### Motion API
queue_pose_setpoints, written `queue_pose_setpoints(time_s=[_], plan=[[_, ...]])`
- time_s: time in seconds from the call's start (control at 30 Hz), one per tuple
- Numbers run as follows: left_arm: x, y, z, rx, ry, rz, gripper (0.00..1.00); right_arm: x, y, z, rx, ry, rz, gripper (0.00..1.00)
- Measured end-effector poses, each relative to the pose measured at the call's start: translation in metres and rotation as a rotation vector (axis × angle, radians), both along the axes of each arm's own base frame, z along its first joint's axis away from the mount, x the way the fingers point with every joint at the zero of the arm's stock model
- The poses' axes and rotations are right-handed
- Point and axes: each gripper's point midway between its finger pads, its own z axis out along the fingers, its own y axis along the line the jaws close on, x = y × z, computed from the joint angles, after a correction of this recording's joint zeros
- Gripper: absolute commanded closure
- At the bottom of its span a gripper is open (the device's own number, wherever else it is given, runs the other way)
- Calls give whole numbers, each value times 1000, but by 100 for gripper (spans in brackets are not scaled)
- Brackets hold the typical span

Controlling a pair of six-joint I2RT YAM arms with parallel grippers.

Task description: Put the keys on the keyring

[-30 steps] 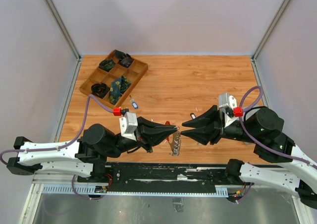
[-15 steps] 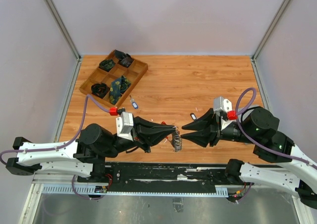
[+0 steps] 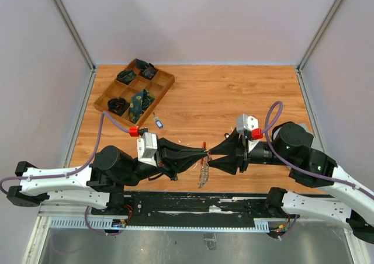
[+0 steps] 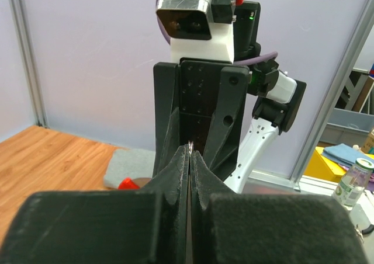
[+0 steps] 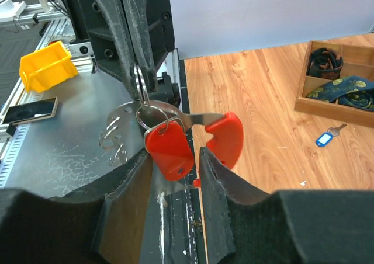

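Two black robot arms are meeting tip to tip above the near edge of a wooden table (image 3: 234,94), seen from overhead. The left gripper (image 3: 205,153) is reaching in from the left with its fingers pressed together. The left wrist view shows a thin sliver of metal caught between the pads. From the right wrist view, those same fingers (image 5: 142,77) are coming down from the top of the frame and pinching the wire loop of the keyring (image 5: 151,111). So the keyring is hanging in the air from the left gripper, not lying on the table. In the overhead view its glittery silver part (image 3: 203,173) is dangling below the two grippers.

A red key (image 5: 169,150) is hanging on that loop, its flat plastic head facing the camera. Beside it a curved red piece (image 5: 225,136) with a notch is sticking out to the right on a silver blade.

The right gripper (image 3: 211,157) is facing the left one with its jaws spread. The red key is sitting between its two fingers – close to one and showing a narrow dark gap at the other.

Farther back on the table a blue-tagged key (image 3: 158,122) is lying alone, just beside a wooden tray (image 3: 168,83) of dark items.
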Motion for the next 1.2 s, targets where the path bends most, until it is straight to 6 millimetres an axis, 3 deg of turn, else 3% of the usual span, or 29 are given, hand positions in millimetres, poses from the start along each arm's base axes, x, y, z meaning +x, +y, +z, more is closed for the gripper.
queue_pose_setpoints(time_s=[0.27,0.4,1.2], plan=[[0,0,0,0,0,0,100,-2,0,0,2,-3,8,86],[0,0,0,0,0,0,99,-3,-3,3,11,-8,8,91],[1,-8,-7,24,2,0,99,-4,-10,10,35,-22,-7,94]])
